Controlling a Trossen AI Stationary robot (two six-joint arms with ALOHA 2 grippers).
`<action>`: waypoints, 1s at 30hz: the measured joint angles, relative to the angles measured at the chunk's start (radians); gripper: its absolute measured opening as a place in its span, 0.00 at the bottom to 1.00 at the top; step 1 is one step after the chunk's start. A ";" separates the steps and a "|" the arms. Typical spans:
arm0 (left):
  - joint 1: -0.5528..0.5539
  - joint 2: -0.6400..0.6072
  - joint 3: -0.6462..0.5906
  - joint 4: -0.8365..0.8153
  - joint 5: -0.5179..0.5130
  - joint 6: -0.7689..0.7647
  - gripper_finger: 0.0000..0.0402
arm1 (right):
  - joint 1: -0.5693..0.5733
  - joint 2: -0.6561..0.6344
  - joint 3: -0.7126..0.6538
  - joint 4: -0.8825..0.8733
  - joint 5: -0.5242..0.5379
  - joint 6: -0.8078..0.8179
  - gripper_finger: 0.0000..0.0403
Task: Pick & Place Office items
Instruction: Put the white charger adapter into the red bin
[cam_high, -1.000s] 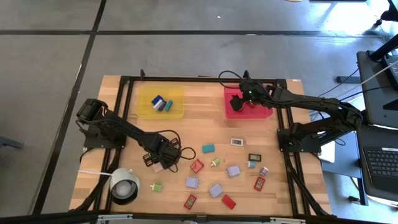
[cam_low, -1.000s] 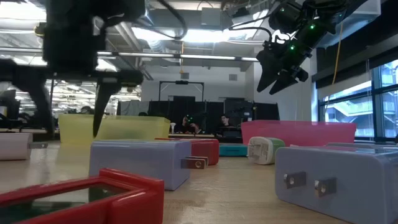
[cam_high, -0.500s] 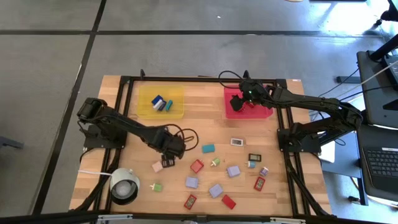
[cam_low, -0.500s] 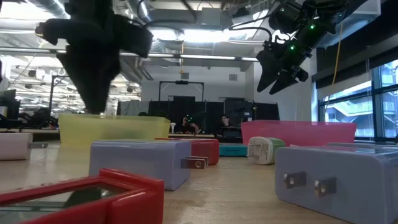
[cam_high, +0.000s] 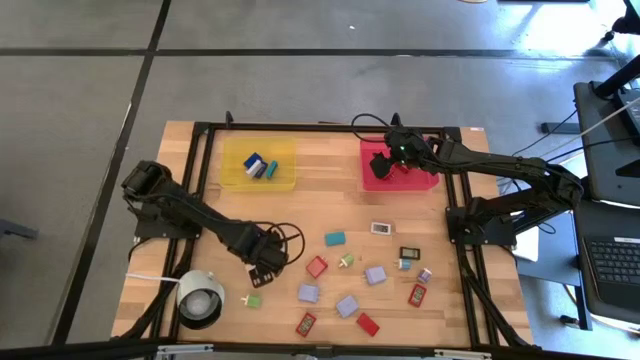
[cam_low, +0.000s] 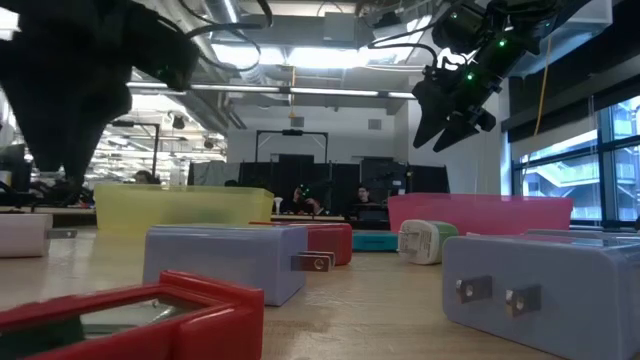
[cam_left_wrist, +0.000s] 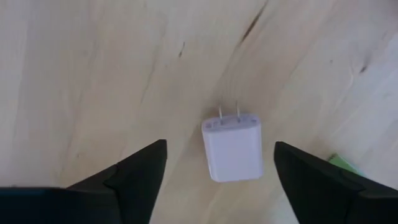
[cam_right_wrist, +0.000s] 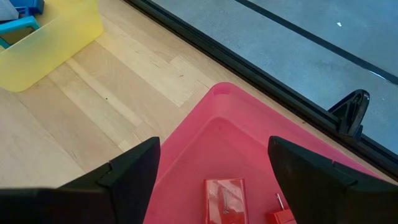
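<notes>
My left gripper (cam_high: 262, 264) is open and hangs over a white plug block (cam_left_wrist: 233, 148) that lies flat on the wooden table, prongs toward the far side. Its two fingers stand on either side of the block, above it, without touching. In the high view the gripper hides the block. My right gripper (cam_high: 383, 166) is open and empty above the red tray (cam_high: 425, 180), which holds red items (cam_right_wrist: 225, 198). Several small red, lilac, teal, white and green items (cam_high: 335, 239) lie scattered on the table's near right part.
The yellow tray (cam_high: 283, 178) at the far left holds blue and teal items (cam_high: 258, 166). A white round cylinder (cam_high: 200, 297) stands near the table's near left corner. A green block (cam_high: 253, 300) lies close to my left gripper. A black frame runs round the table.
My left gripper has moved toward the table's near left edge and now stands over the pale plug block, which showed uncovered before. The block has not moved. My right gripper has kept still.
</notes>
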 joint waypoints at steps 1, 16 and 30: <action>-0.008 0.005 -0.001 -0.001 0.000 -0.005 0.77 | 0.000 0.000 0.000 0.000 0.000 0.000 0.75; -0.042 0.142 -0.001 0.010 0.033 0.012 0.88 | 0.000 0.000 0.000 0.000 0.000 0.000 0.75; -0.040 0.187 -0.001 0.031 0.023 0.048 0.73 | 0.000 0.000 0.000 0.000 0.000 0.000 0.75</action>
